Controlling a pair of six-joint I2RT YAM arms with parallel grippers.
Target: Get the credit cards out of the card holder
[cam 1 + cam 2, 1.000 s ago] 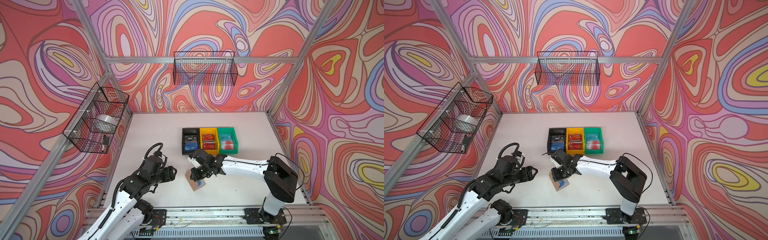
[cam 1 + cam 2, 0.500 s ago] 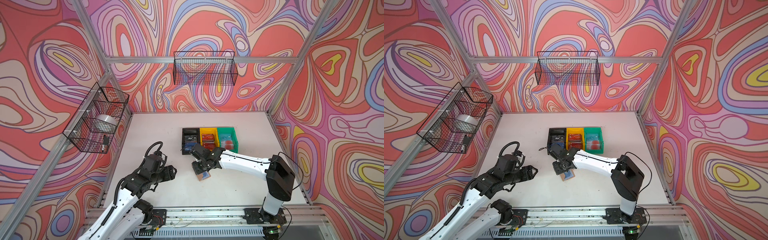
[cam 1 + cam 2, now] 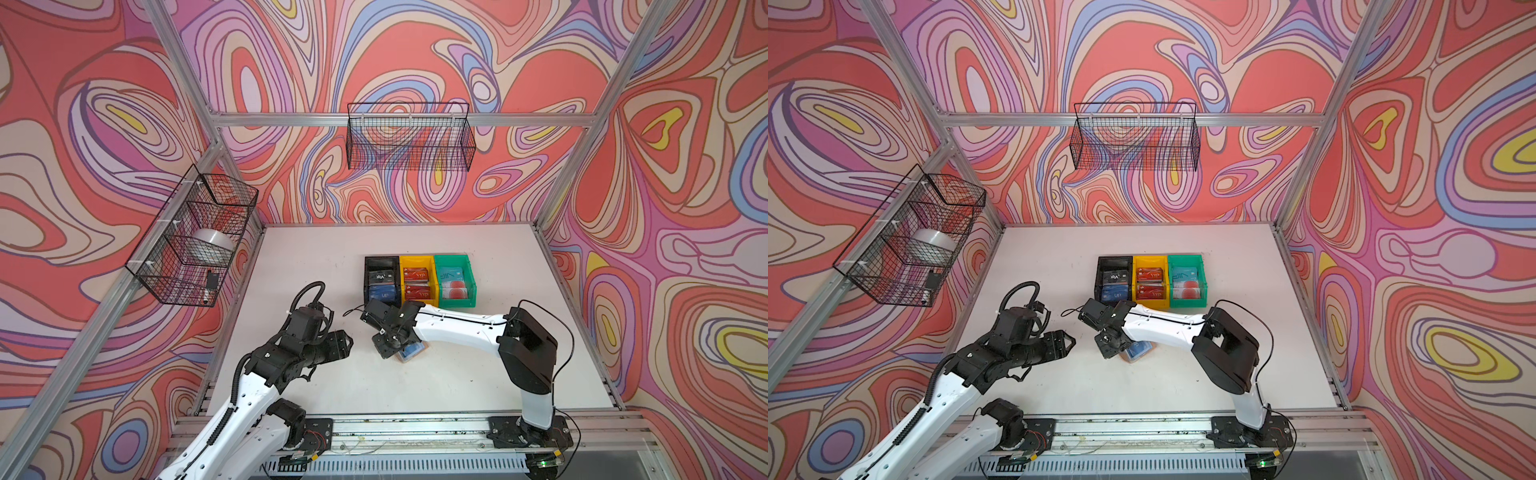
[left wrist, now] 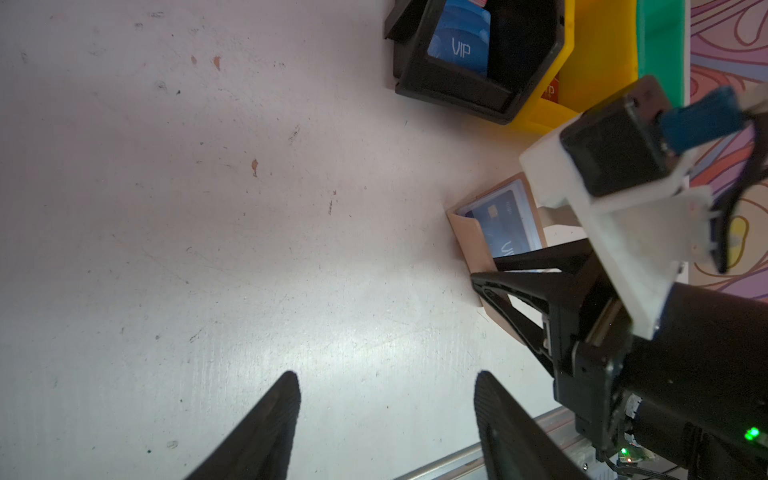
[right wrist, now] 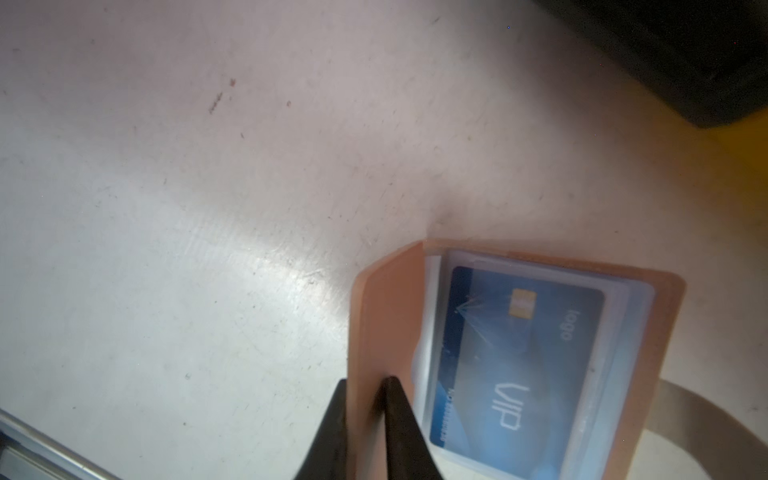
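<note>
Our right tool sits astride the raised flap of the tan leather-like card holder; whether it grips, we cannot tell. Our left tool hangs wide open, empty.

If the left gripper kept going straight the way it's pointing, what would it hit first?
Probably bare table: the left gripper points at open surface, with the card holder and right gripper just beside that line. Depth is unclear.

Both top views look down from high above the front edge onto the whole worktop; both wrist views sit close, sharing the card holder.
</note>
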